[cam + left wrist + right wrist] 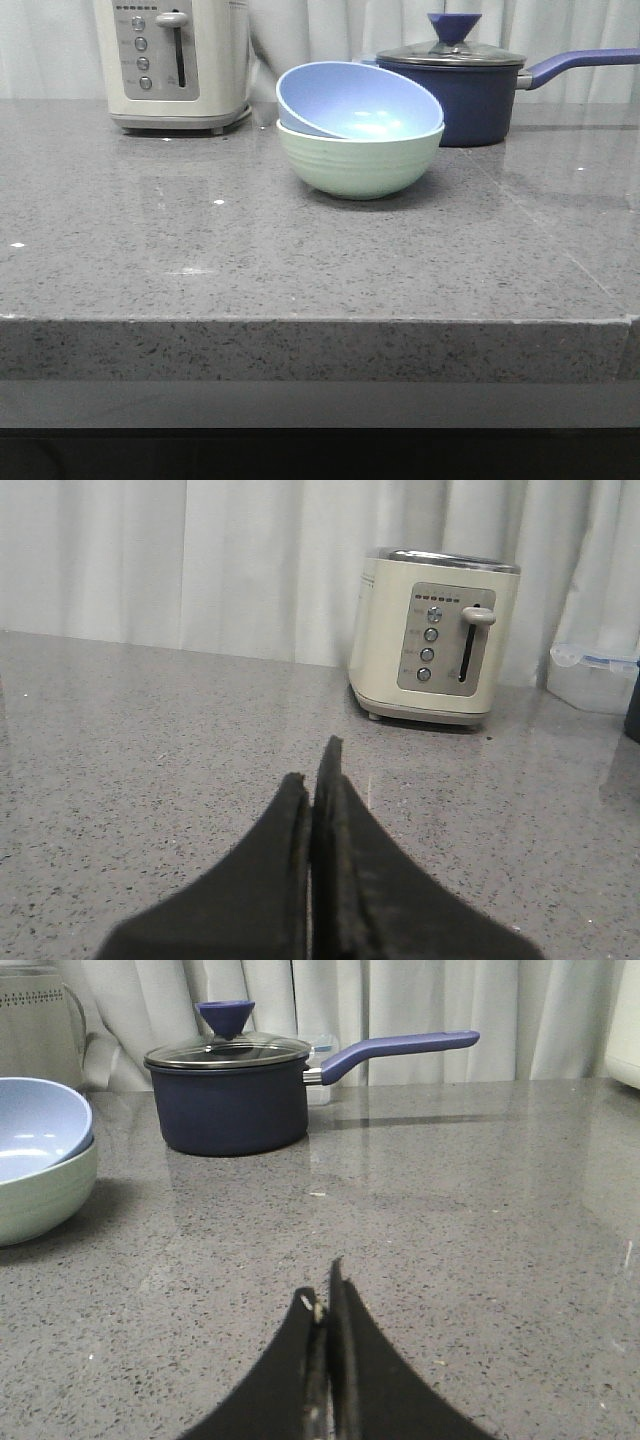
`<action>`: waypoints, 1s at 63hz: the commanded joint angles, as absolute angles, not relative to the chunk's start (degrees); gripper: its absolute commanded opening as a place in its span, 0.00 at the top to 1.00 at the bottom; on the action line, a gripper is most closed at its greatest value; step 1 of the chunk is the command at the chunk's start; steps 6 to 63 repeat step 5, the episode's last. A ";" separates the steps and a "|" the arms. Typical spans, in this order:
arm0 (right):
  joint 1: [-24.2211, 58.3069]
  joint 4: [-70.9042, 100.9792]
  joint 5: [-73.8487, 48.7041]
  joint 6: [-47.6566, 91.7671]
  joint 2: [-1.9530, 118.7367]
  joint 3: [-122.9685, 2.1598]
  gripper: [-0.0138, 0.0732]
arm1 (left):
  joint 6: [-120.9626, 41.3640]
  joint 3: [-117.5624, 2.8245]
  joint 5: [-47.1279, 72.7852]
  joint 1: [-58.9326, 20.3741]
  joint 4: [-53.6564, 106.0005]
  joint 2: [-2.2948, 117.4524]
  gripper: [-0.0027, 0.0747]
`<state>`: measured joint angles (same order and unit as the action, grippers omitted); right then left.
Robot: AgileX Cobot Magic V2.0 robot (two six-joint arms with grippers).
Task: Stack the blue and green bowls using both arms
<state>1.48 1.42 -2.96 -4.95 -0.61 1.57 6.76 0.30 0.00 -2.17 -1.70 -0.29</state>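
Note:
The pale blue bowl (358, 100) sits tilted inside the mint-green ridged bowl (360, 163) at the middle back of the grey counter. Both also show in the right wrist view, blue bowl (35, 1125) inside green bowl (45, 1195). Neither arm shows in the front view. My left gripper (312, 765) is shut and empty, low over bare counter, facing the toaster. My right gripper (325, 1285) is shut and empty, low over bare counter, well clear of the bowls.
A cream toaster (175, 60) stands at the back left, also seen in the left wrist view (435, 635). A dark navy lidded saucepan (460, 85) stands behind the bowls, handle pointing right. The counter's front edge (320, 322) runs across the view.

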 commanded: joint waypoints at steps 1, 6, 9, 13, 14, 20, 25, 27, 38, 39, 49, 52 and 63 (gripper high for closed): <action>1.19 0.68 2.00 -4.84 -1.72 0.63 0.90 | 7.13 0.53 -4.50 -2.05 -1.27 -1.23 0.99; 1.19 0.68 2.00 -4.84 -1.72 0.63 0.90 | 7.13 0.53 -4.50 -2.05 -1.27 -1.23 0.99; 1.19 0.68 2.00 -4.84 -1.72 0.63 0.90 | 7.13 0.53 -4.50 -2.05 -1.27 -1.23 0.99; 1.19 0.68 2.00 -4.84 -1.72 0.63 0.90 | 7.13 0.53 -4.50 -2.05 -1.27 -1.23 0.99; 1.19 0.68 2.00 -4.84 -1.72 0.63 0.90 | 7.13 0.53 -4.50 -2.05 -1.27 -1.23 0.99; 1.19 0.68 2.00 -4.84 -1.72 0.63 0.90 | 7.13 0.53 -4.50 -2.05 -1.27 -1.23 0.99; 1.19 0.68 2.00 -4.84 -1.72 0.63 0.90 | 7.13 0.53 -4.50 -2.05 -1.27 -1.23 0.99; 1.19 0.68 2.00 -4.84 -1.72 0.63 0.90 | 7.13 0.53 -4.50 -2.05 -1.27 -1.23 0.99; 1.19 0.68 2.00 -4.84 -1.72 0.63 0.90 | 7.13 0.53 -4.50 -2.05 -1.27 -1.23 0.99; 1.19 0.68 2.00 -4.84 -1.72 0.63 0.90 | 7.13 0.53 -4.50 -2.05 -1.27 -1.23 0.99; 1.19 0.68 2.00 -4.84 -1.72 0.63 0.90 | 7.13 0.53 -4.50 -2.05 -1.27 -1.23 0.99; 1.19 0.68 2.00 -4.84 -1.72 0.63 0.90 | 7.13 0.53 -4.50 -2.05 -1.27 -1.23 0.99; 1.19 0.68 2.00 -4.84 -1.72 0.63 0.90 | 7.13 0.53 -4.50 -2.05 -1.27 -1.23 0.99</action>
